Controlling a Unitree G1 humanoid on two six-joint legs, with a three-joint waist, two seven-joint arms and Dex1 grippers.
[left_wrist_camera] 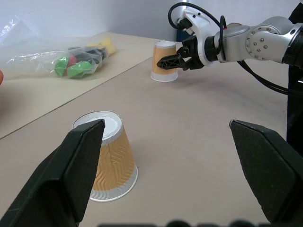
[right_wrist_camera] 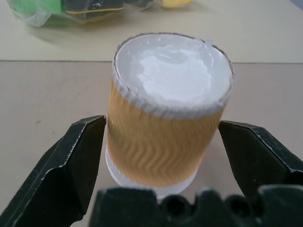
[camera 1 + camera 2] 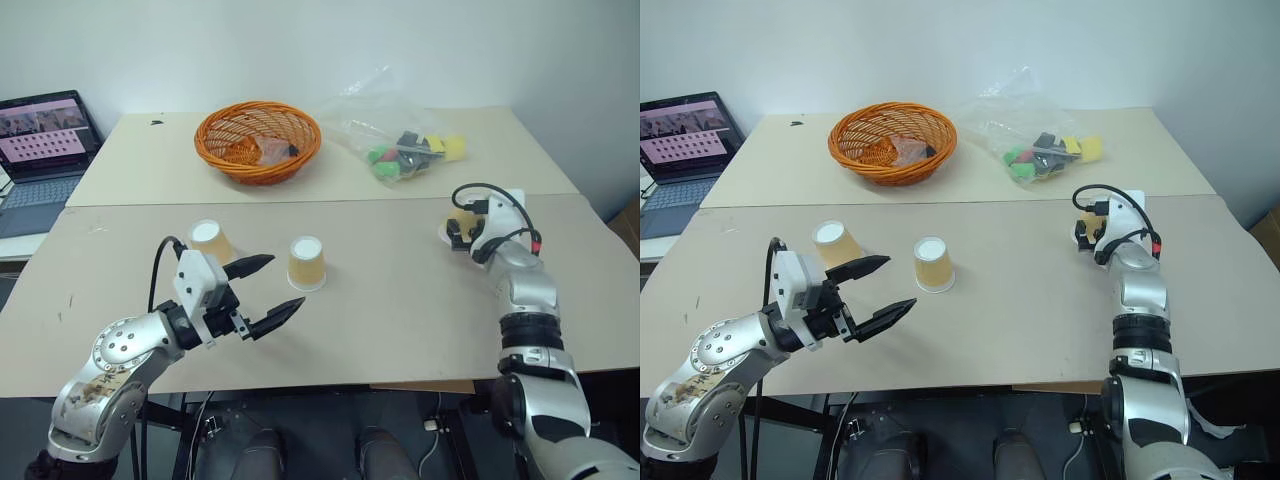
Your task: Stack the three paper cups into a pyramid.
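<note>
Between the right gripper's (image 2: 161, 142) two black fingers (image 2: 71, 161), spread wide, stands an upturned tan-orange paper cup with a white base (image 2: 168, 118); the fingers flank its walls without touching, on the right side of the beige table (image 3: 400, 300). Nearer the middle, the left gripper (image 3: 268, 292) hovers above the table's front with its fingers wide and empty. Just beyond its tips stands a second upturned tan-orange paper cup (image 3: 306, 263), and close behind the gripper a third cup of the same kind (image 3: 211, 241); these two stand near each other, well apart from the first. Farther back lie an orange woven wicker basket (image 3: 258, 140) and a clear plastic bag of coloured toys (image 3: 400, 145). An open laptop (image 3: 40, 150) sits off the far left.
</note>
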